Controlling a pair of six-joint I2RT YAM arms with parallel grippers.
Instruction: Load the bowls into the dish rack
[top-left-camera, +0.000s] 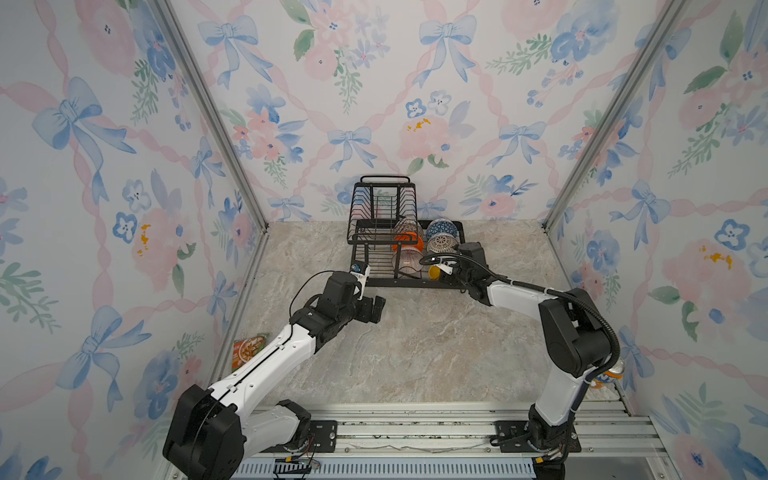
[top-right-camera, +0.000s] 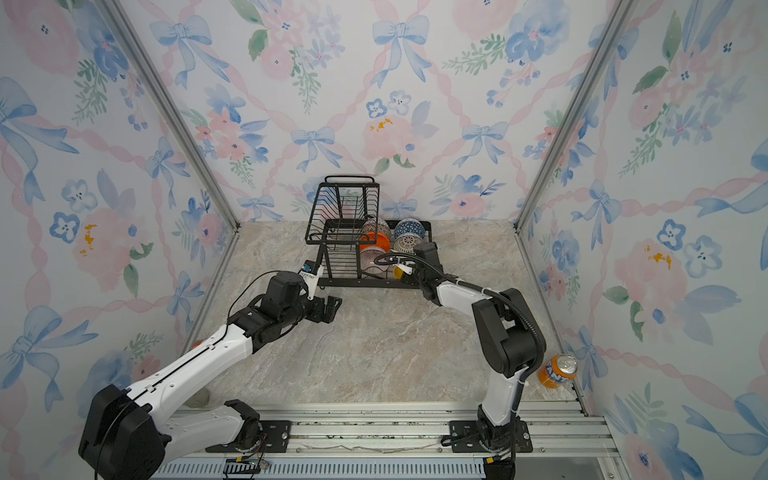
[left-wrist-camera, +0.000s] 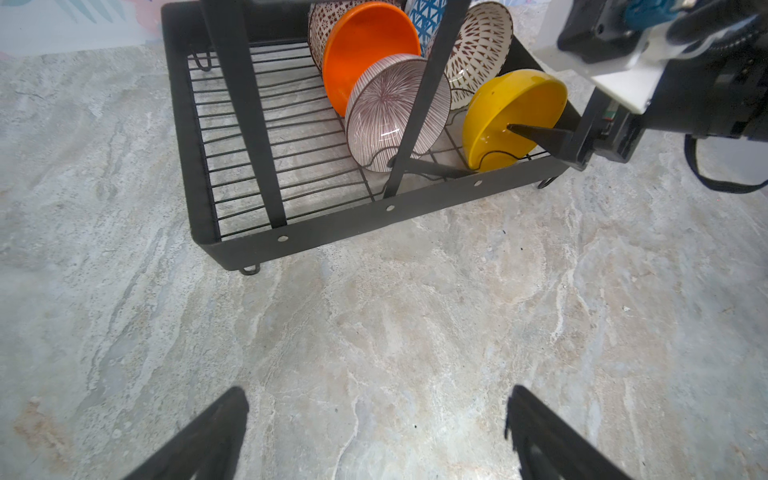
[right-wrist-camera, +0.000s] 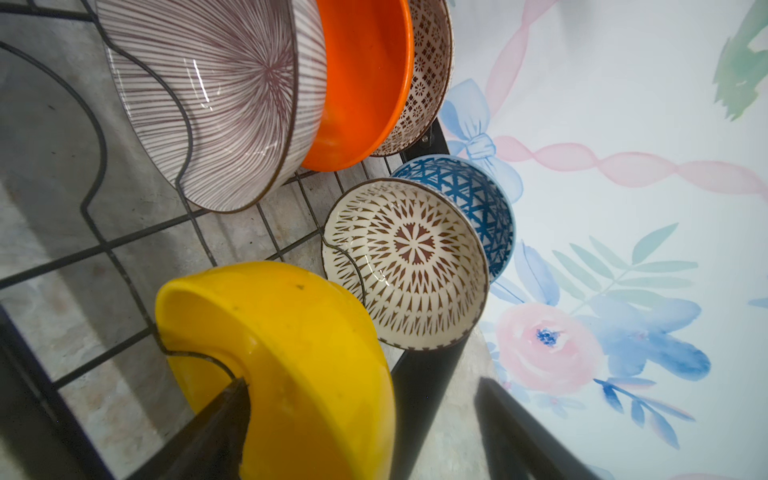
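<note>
The black wire dish rack (top-left-camera: 407, 283) (top-right-camera: 357, 284) stands at the back of the table. Several bowls lean in its lower tray: brown mosaic (right-wrist-camera: 428, 75), orange (left-wrist-camera: 365, 45), pinkish striped (left-wrist-camera: 395, 108), blue (right-wrist-camera: 478, 199), white lattice (right-wrist-camera: 407, 266) and yellow (top-left-camera: 434, 272) (right-wrist-camera: 299, 353). My right gripper (right-wrist-camera: 363, 386) is open at the rack's front right corner. One of its fingers (left-wrist-camera: 540, 135) reaches inside the yellow bowl; the other stands well clear outside the bowl's wall. My left gripper (top-left-camera: 376, 309) (left-wrist-camera: 376, 399) hangs open over bare table in front of the rack, holding nothing.
The rack's raised upper basket (top-left-camera: 382, 208) with a loop handle stands over its left half. An orange soda can (top-right-camera: 557, 371) sits by the right wall behind my right arm. A food packet (top-left-camera: 248, 349) lies by the left wall. Wallpapered walls close three sides.
</note>
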